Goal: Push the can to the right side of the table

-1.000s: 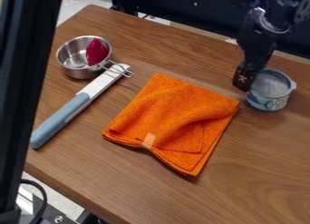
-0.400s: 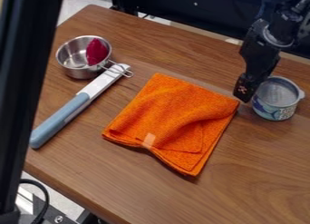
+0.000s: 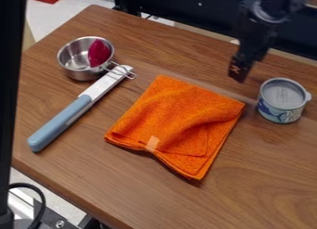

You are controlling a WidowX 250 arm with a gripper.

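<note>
The black gripper (image 3: 239, 70) hangs over the back right part of the table (image 3: 260, 186), up and to the left of the can. A visible gap separates it from the can. The can (image 3: 283, 101) is a small blue and white tin with a grey top, upright near the table's right side, just right of the orange cloth's corner.
An orange folded cloth (image 3: 176, 126) lies mid-table. To its left is a knife-like tool (image 3: 62, 121) with a blue handle, its white end by a metal pot (image 3: 77, 74) holding a dark pink object (image 3: 98, 53). A black post (image 3: 11, 84) stands at the left.
The can moved right and slightly toward the front between the first two moments, with the gripper beside it. Since then the gripper has moved up and left, away from the can.
</note>
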